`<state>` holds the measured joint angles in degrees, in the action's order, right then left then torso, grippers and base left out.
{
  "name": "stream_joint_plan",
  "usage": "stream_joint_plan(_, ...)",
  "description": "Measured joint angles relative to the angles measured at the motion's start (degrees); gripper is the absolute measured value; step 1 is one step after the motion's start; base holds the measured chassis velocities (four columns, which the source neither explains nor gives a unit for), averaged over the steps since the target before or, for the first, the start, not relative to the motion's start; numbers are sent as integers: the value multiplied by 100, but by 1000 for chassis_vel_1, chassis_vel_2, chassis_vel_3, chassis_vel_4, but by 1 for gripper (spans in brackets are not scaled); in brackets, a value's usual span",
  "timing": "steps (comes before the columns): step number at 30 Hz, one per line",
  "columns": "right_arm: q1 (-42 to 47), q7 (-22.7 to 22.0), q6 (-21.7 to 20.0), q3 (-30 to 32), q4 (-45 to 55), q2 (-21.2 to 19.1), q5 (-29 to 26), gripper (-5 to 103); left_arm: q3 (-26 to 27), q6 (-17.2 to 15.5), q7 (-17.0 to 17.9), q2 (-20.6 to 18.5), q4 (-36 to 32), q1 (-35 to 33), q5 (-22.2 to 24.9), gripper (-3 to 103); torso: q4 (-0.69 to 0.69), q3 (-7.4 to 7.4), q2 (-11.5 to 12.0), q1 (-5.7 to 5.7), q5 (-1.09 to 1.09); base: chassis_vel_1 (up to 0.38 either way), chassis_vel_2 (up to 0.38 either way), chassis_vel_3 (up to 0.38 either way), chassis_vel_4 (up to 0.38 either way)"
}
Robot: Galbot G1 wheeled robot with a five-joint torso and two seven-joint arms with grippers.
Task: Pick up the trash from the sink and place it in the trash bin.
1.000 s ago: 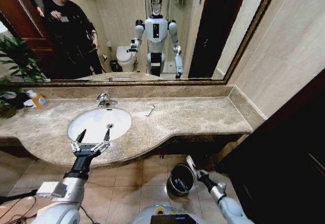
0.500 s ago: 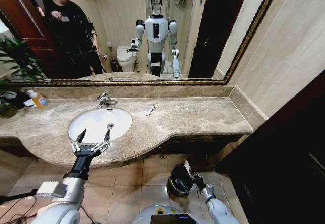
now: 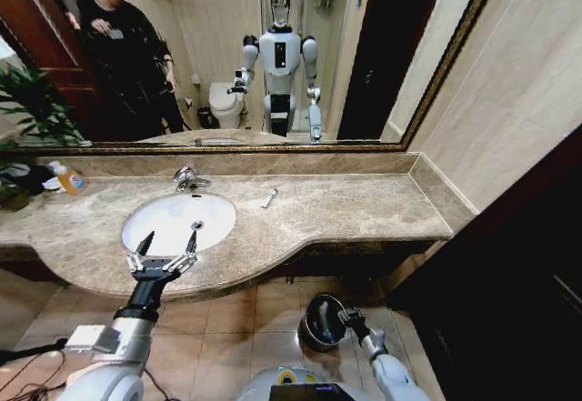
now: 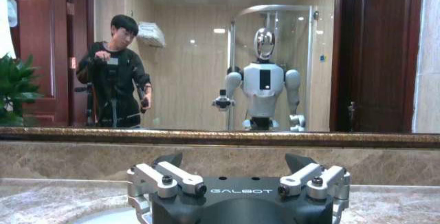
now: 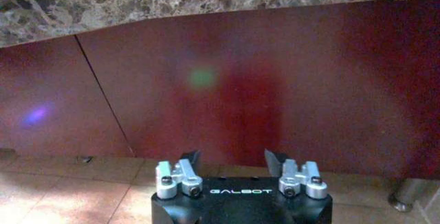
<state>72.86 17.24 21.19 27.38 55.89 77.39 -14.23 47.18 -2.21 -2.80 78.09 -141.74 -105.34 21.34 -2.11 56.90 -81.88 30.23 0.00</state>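
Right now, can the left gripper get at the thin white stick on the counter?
Probably yes: the left gripper is open over the sink's front rim, with bare marble between it and the thin white stick.

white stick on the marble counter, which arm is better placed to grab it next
Left, probably. The open left gripper hovers at the white oval sink, nearer the thin white stick; the right gripper hangs low by the round black trash bin.

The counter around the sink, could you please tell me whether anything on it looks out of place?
A thin white stick lies loose on the marble counter, right of the sink rather than in the trash bin. Nothing else looks spilled or damaged.
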Motion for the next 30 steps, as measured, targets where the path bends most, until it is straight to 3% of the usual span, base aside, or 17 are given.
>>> stream_joint_plan(2,-5,0,0,0,-4,-4,1,68,0,0,0,0,0,0,0,100,0,0,0,0,0,0,0,0,0)
stream_joint_plan(5,-20,3,-2,-11,-29,-21,3,84,0,0,0,0,0,0,0,100,0,0,0,0,-1,0,0,0,0)
stream_joint_plan(6,-20,3,-2,-11,-29,-21,3,84,0,0,0,0,0,0,0,100,0,0,0,0,-1,0,0,0,0)
stream_joint_plan(9,-18,7,-3,-21,-40,-12,25,98,0,0,0,0,0,0,0,100,0,0,0,0,0,0,0,0,0)
stream_joint_plan(30,117,19,-210,-32,274,-133,-44,100,0,0,0,0,0,0,0,100,0,0,0,0,0,0,0,0,0)
